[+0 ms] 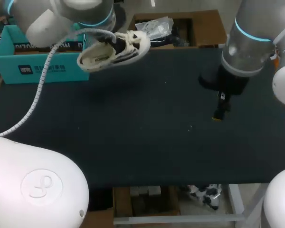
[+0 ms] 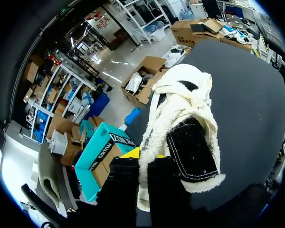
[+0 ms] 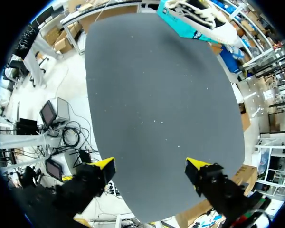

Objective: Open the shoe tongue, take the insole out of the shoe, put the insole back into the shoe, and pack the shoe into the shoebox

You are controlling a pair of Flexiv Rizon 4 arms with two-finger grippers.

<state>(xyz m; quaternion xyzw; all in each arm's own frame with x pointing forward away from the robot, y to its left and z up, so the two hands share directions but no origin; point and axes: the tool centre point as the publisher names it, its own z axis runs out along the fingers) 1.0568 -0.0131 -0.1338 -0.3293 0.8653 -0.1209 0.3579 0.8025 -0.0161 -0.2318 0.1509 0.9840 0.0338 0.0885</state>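
My left gripper is pinching the shoe. In its wrist view the two black fingers stand on either side of the shoe's fleecy cream edge. Only a sliver of yellow tip shows; the rest is buried behind the fleece. The shoe hangs ahead of the fingers, a black stitched panel facing the camera with cream lining curling round it. In the head view it is held off the table, near the far edge on the left, just beside the teal shoebox.

I can make out the insole, but not whether the tongue is pulled open. The fleece hides the shoe's inside in the wrist view. The head view shows the pale insole through the shoe's open top.

The shoebox sits open-topped at the table's far left corner. My left arm covers most of its opening in the head view, and the wrist view shows only a strip of brown inner wall, so I cannot tell what it holds.

My right gripper is spread wide, with bare dark tabletop between its yellow tips. It hovers over the table's right part, well apart from the shoe. In the head view the wrist hides most of its fingers, and one yellow tip peeks out below.
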